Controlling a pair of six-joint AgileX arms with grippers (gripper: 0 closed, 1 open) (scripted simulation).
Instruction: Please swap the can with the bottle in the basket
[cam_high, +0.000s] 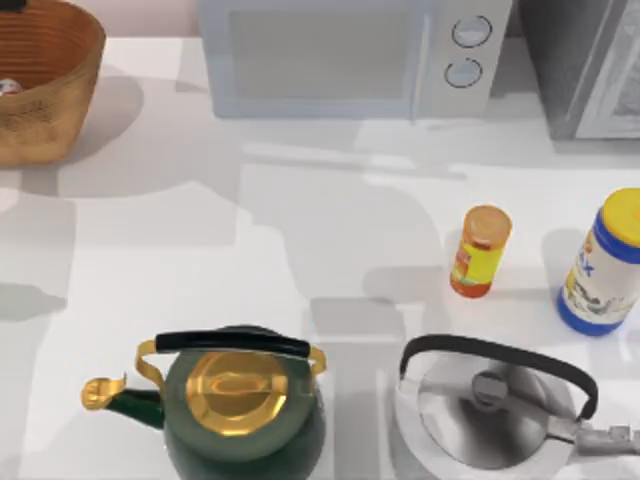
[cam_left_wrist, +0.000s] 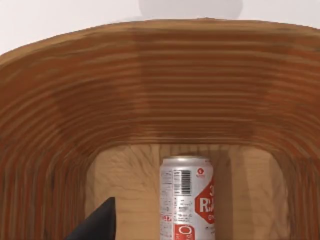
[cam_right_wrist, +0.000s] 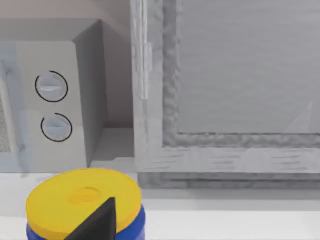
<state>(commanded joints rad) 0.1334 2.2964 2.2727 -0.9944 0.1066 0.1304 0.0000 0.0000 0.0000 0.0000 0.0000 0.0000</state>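
- The can is lying on its side on the floor of the basket, and nothing is gripping it. From the top view there's just a sliver of it at the basket's left edge. So it hasn't come out yet.
- The basket sits in the far-left corner of the bench, partly cut off by the picture's edge. In my left wrist view the ribbed inner wall curves all around the can.
- Left gripper: one dark fingertip pokes into the left wrist view just beside the can, not touching it as far as I can see. I only get that one finger, so I can't tell whether the jaws are spread or closed.
- The bottle, the orange-yellow one with the orange cap, is upright on the bench toward the right side, well apart from the basket. It's untouched and still has to go in.
- Right gripper: one dark fingertip shows over the yellow lid of a blue and white container near the right edge. Same story, can't tell how the jaws stand.
- Other clutter: a microwave along the far edge, a green kettle with gold lid and a silver kettle at the near edge.
- My read: basically nothing's done. I need to lift the can out, set it on the bench, then put the bottle in the basket.
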